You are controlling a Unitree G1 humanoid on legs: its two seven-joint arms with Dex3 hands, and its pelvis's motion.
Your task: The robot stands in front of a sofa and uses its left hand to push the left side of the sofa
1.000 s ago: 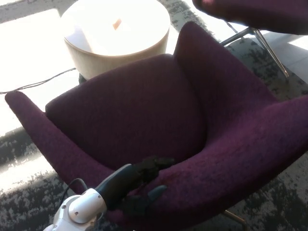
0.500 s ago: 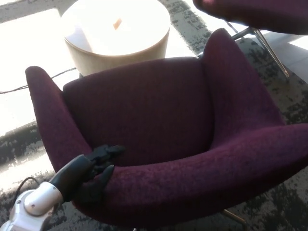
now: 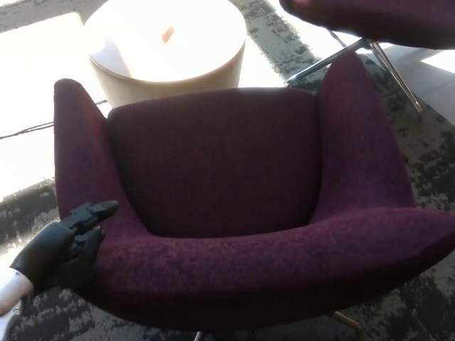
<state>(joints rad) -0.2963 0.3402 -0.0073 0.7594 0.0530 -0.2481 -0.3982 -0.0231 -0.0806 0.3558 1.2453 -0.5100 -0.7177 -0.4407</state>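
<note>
Head view, looking down: nearest the camera at the lower left, the robot's left hand (image 3: 62, 243) comes in from the picture's left edge, a bit of white wrist showing at the very corner. The black hand rests against the outer lower end of the left side of the sofa (image 3: 234, 213), where that arm curves into the front rim; its fingers (image 3: 96, 211) lie stretched out and close to one another, flat along the fabric, closed around nothing. The right hand does not show. The sofa is a deep purple upholstered seat that fills most of the frame, its broad rounded rim running across the lower part of the picture, its seat cushion in the middle, and its two side wings rising toward the top left and top right. Beneath its lower edge a thin metal leg (image 3: 346, 320) shows at the bottom right. It stands on a grey mottled carpet (image 3: 426, 149). Beyond the sofa's far left stands a round pale side table (image 3: 174, 71), brightly lit, with a small orange thing (image 3: 168, 33) on top, too washed out to identify. A dark cable (image 3: 32, 129) runs across the bright floor left of it. At the top right, part of another purple seat (image 3: 377, 21) on slanted metal legs (image 3: 394, 67) reaches into view.
</note>
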